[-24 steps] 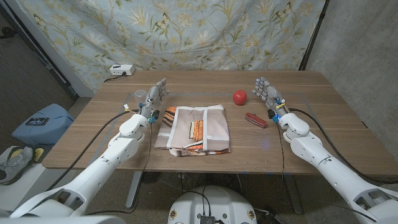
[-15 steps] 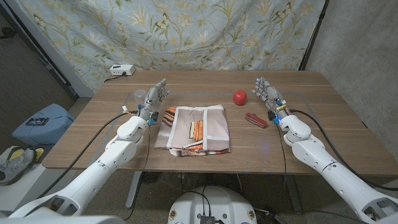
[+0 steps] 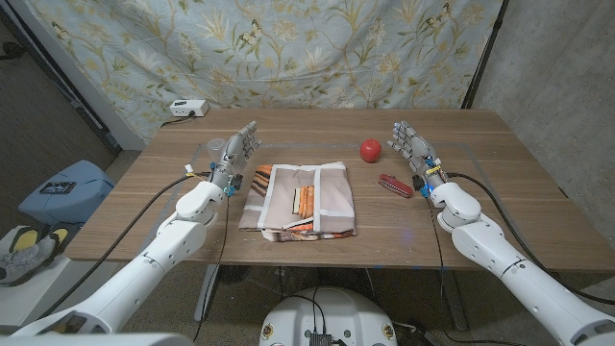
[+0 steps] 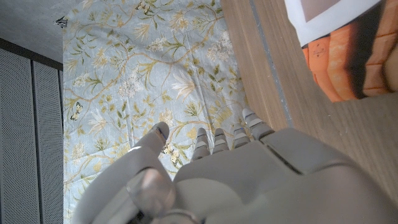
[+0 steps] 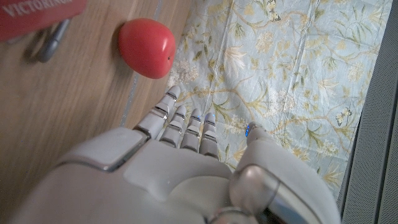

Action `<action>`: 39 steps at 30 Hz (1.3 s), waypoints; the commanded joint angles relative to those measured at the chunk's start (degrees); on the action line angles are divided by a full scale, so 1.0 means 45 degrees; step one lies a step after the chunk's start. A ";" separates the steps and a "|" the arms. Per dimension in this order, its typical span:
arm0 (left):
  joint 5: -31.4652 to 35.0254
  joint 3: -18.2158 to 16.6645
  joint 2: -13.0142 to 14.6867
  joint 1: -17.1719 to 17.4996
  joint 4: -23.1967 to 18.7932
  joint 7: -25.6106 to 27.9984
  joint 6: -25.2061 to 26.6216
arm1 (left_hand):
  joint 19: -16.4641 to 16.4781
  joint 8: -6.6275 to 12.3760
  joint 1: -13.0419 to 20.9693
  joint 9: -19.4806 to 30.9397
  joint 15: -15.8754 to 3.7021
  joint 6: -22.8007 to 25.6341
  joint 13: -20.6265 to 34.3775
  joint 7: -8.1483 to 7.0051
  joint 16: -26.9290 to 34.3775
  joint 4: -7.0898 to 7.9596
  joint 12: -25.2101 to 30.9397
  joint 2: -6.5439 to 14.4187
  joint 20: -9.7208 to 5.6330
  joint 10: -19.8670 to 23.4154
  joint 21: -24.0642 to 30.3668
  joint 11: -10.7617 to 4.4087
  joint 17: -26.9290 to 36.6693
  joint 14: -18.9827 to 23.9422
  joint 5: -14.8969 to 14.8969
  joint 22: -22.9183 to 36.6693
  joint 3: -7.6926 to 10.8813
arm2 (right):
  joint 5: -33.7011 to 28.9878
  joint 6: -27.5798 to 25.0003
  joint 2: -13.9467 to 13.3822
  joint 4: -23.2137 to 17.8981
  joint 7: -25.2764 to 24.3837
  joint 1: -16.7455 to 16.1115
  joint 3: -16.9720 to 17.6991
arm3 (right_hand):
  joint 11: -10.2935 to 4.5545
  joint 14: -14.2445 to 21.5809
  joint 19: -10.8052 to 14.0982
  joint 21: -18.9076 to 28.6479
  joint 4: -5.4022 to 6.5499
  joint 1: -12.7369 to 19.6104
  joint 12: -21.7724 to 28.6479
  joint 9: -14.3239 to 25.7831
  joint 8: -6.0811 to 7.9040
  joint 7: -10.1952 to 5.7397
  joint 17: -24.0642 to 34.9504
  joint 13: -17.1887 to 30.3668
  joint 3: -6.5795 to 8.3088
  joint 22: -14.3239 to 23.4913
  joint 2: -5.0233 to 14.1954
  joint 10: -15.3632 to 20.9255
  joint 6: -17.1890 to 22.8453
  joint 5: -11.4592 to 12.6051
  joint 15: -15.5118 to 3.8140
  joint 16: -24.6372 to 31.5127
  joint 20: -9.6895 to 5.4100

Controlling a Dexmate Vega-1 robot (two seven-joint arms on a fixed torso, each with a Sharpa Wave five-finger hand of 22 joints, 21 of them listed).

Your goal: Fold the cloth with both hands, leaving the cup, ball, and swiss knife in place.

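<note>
A folded white cloth point(image 3: 300, 199) with orange and brown printing lies at the table's middle; its edge shows in the left wrist view point(image 4: 339, 37). My left hand point(image 3: 237, 150) is raised just left of the cloth, fingers spread and holding nothing point(image 4: 211, 180). My right hand point(image 3: 410, 144) is raised at the right, fingers extended and empty point(image 5: 180, 168). A red ball point(image 3: 371, 150) sits behind the cloth's right corner point(image 5: 147, 47). A red swiss knife point(image 3: 395, 185) lies close beside my right wrist point(image 5: 37, 12). A clear cup point(image 3: 215, 148) stands just left of my left hand.
A white power strip point(image 3: 187, 110) sits at the table's far left corner. A floral curtain point(image 3: 288, 48) hangs behind the table. A blue bin point(image 3: 62, 190) and shoes stand on the floor to the left.
Both arms have drawn slightly back toward the near edge. The hands stay raised and empty; cloth, ball, knife and cup have not moved.
</note>
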 commanded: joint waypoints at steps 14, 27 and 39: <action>0.0096 -0.0368 0.1005 0.0930 -0.1248 0.0153 0.0390 | 0.0074 -0.0034 0.0260 0.0033 0.0113 0.0156 0.0016 -0.0033 0.0025 -0.0253 -0.0016 -0.0005 0.0017 0.0059 -0.0020 0.0052 0.0062 0.0035 0.0090 0.0039 0.0053 | -0.0444 -0.0008 -0.0079 -0.0293 -0.0244 -0.0102 -0.0088 | 0.0111 -0.0012 0.0078 0.0039 -0.0136 0.0093 0.0025 0.0023 0.0034 0.0000 -0.0100 0.0009 0.0115 0.0055 -0.0100 -0.0027 0.0078 0.0054 -0.0111 0.0054 -0.0376; 0.0210 -0.0426 0.1479 0.1630 -0.2208 0.0491 0.0850 | 0.0049 -0.0056 0.0343 0.0031 0.0122 0.0148 0.0012 -0.0012 0.0009 -0.0385 -0.0043 -0.0041 0.0036 0.0063 -0.0048 0.0046 0.0060 0.0011 0.0105 0.0036 0.0053 | -0.0475 0.0063 -0.0253 -0.0318 -0.0045 -0.0123 -0.0045 | 0.0131 -0.0037 0.0071 0.0036 -0.0205 0.0107 0.0027 0.0020 0.0032 0.0023 -0.0168 0.0001 0.0162 0.0055 -0.0103 -0.0044 0.0078 0.0048 -0.0123 0.0060 -0.0375; 0.0447 -0.0591 0.2439 0.2465 -0.3331 0.0576 0.1385 | 0.0005 -0.0096 0.0436 0.0030 0.0183 0.0070 0.0009 -0.0038 -0.0027 -0.0515 -0.0102 -0.0028 0.0039 -0.0012 -0.0082 0.0013 0.0064 -0.0093 0.0123 0.0035 0.0058 | -0.0514 -0.0007 -0.0506 -0.0486 0.0051 -0.0170 0.0051 | 0.0131 -0.0058 0.0054 0.0030 -0.0267 0.0127 0.0027 0.0019 0.0031 0.0027 -0.0216 -0.0004 0.0197 0.0055 -0.0115 -0.0059 0.0079 0.0043 -0.0109 0.0061 -0.0378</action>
